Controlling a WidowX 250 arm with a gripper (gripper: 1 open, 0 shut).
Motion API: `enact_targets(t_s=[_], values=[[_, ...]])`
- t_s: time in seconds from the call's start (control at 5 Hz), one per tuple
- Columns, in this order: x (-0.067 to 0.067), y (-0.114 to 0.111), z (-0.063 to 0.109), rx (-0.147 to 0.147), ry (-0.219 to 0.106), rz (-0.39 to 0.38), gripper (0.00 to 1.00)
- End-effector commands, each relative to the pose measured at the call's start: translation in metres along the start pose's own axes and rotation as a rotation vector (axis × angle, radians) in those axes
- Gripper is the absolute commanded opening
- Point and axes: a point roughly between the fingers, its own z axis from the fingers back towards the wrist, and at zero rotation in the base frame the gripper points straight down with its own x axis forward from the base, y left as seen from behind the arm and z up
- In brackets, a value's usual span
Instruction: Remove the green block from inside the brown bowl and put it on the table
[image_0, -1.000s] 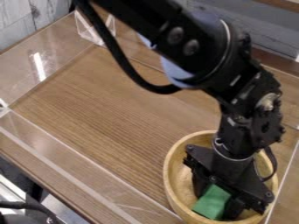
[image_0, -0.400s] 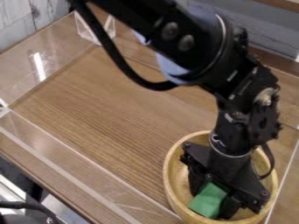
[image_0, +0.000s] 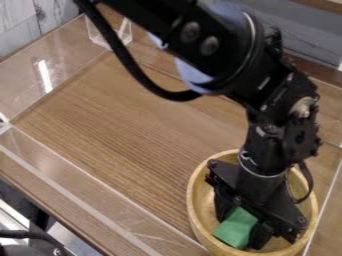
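The green block lies inside the brown bowl at the lower right of the table. My gripper reaches straight down into the bowl, and its black fingers are shut on the green block. Most of the block's right side is hidden behind the fingers. The bowl's far rim is covered by the arm.
Low clear acrylic walls edge the table on the left and front. The thick black arm crosses from the top left down to the bowl. Bare wood stretches left of the bowl.
The arm has barely shifted, and the gripper stays down in the bowl on the green block.
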Motion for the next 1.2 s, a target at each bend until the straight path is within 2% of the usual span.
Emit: enact_targets(t_s=[0.0,1.0], values=[[0.008,0.000,0.014,-0.016,-0.052,-0.003,0.00],[0.008,0.007,0.025,-0.008,-0.050,-0.026,0.00]])
